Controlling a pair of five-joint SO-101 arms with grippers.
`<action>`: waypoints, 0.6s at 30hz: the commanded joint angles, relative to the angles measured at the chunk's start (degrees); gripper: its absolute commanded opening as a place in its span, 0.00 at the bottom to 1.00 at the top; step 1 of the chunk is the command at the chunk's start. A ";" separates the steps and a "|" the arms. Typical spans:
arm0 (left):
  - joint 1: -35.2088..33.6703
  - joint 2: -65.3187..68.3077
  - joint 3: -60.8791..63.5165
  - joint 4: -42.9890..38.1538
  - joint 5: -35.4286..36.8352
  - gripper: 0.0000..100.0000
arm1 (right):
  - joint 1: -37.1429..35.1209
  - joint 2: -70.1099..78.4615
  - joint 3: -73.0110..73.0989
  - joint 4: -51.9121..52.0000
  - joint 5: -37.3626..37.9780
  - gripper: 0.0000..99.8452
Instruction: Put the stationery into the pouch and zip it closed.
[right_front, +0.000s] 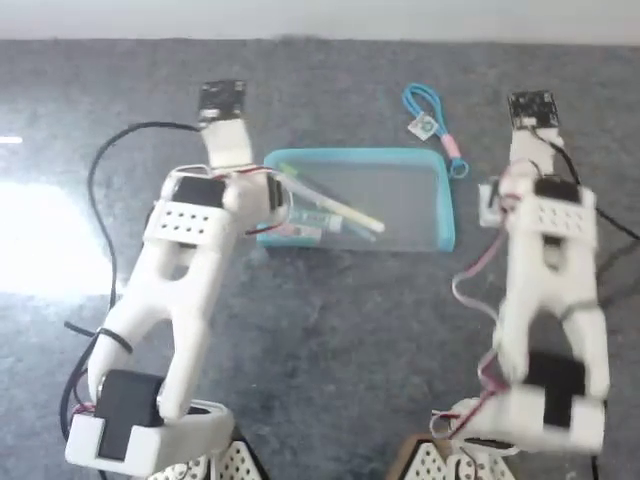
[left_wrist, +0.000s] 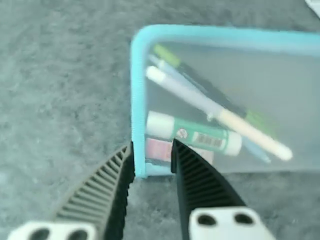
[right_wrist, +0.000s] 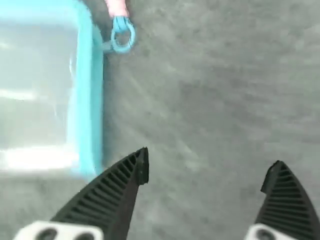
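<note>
Teal-rimmed soft pouch (left_wrist: 137, 100) I judge light and slippery, so my left fingers (left_wrist: 195, 185) hover over its stiffer near-left corner, right fingers (right_wrist: 120, 185) spread apart.

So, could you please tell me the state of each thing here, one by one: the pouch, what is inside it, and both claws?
pouch: flat on the table, zip state not clear.
pens: lying inside the pouch.
glue stick: lying inside the pouch, beside the pens.
left claw: part open above the pouch's corner edge.
right claw: open, empty, beside the pouch's other end.
strap: loose on the table, by the pouch's corner.
</note>
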 joint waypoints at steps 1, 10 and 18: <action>-3.16 -0.53 -1.36 -1.49 1.23 0.11 | -5.05 12.00 -12.31 -1.19 -7.38 0.37; -7.38 -0.53 4.79 -6.86 -1.93 0.11 | -12.35 24.22 -22.59 9.27 -3.87 0.37; -7.38 -0.53 5.23 -7.91 -2.81 0.11 | -15.78 24.22 -22.07 16.57 -3.69 0.37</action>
